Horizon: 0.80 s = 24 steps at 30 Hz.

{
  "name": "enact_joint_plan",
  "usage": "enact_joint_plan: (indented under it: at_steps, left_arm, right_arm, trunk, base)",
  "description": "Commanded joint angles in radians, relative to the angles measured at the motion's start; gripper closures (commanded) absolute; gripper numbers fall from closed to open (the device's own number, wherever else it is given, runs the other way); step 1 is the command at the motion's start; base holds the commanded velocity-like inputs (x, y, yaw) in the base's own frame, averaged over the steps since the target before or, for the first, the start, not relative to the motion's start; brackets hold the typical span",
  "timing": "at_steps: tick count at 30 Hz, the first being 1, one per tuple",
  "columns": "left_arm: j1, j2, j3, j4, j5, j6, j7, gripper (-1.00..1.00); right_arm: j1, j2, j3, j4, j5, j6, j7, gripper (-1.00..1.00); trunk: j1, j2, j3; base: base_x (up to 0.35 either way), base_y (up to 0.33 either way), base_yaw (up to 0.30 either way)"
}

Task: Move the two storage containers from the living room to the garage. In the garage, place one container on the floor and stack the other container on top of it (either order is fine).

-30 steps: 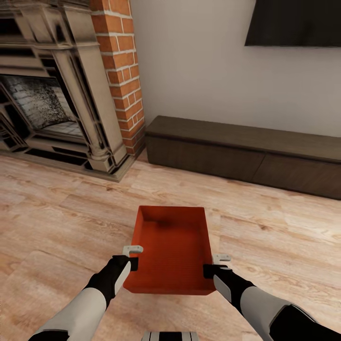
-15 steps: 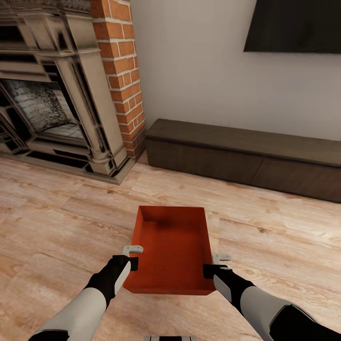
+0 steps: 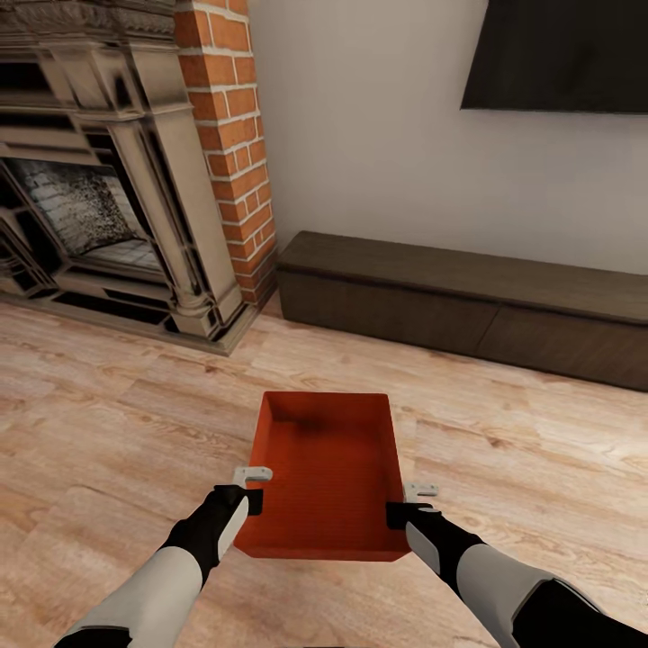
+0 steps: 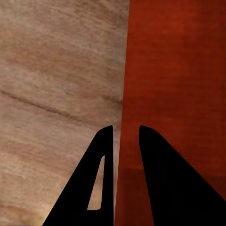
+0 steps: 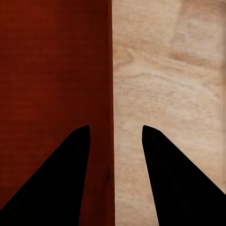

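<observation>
The living room spreads ahead: a light wood-plank floor (image 3: 108,405), a pale wall, and at the left a stone-framed fireplace (image 3: 99,198) with a red brick column (image 3: 229,135) beside it. A long low dark cabinet (image 3: 468,301) runs along the wall, and the lower corner of a black wall TV (image 3: 558,54) hangs above it.

In front of the robot, a single orange-red storage container (image 3: 328,472) sits level between the two arms, open side up, its long axis pointing away toward the cabinet. Whether it rests on the planks or is lifted clear — I cannot tell.

The left gripper (image 3: 255,489) straddles the container's left wall, jaws narrowly parted with the wall pinched between them, one finger inside, one outside. The right gripper (image 3: 407,504) straddles the right wall likewise — its jaws stand wider, and whether they press the wall I cannot tell.
</observation>
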Motion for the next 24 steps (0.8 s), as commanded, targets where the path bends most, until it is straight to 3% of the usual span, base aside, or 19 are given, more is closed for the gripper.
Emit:
enact_joint_plan:
  at_steps: [1,6,11,20,24]
  left_arm:
    - [0.0,0.011,-0.012,0.005,0.004,0.006,0.008,1.0]
    - [0.0,0.014,-0.003,-0.003,0.018,-0.006,0.007,1.0]
    - [0.0,0.015,-0.013,-0.004,0.03,-0.007,0.006,1.0]
    - [0.0,0.014,0.0,-0.005,0.013,-0.007,0.005,1.0]
    - [0.0,0.012,0.005,-0.006,0.006,-0.008,0.005,1.0]
  right_arm:
    - [-0.001,-0.005,0.006,-0.006,0.009,0.005,-0.003,1.0]
    - [0.0,0.008,0.01,-0.008,0.005,-0.005,-0.03,1.0]
    - [0.0,0.007,0.042,-0.008,-0.036,-0.006,-0.025,1.0]
    - [0.0,0.006,-0.008,-0.009,0.026,-0.009,-0.005,1.0]
    - [0.0,0.006,-0.02,-0.009,0.03,-0.009,-0.004,1.0]
  trunk:
    - [-0.004,0.007,0.003]
    - [-0.012,0.021,0.009]
    - [-0.012,0.021,0.009]
    - [-0.012,0.021,0.009]
    - [-0.012,0.021,0.009]
  base:
    - [0.0,0.0,0.0]
    - [0.0,0.0,0.0]
    - [0.0,0.0,0.0]
    - [0.0,0.0,0.0]
    - [0.0,0.0,0.0]
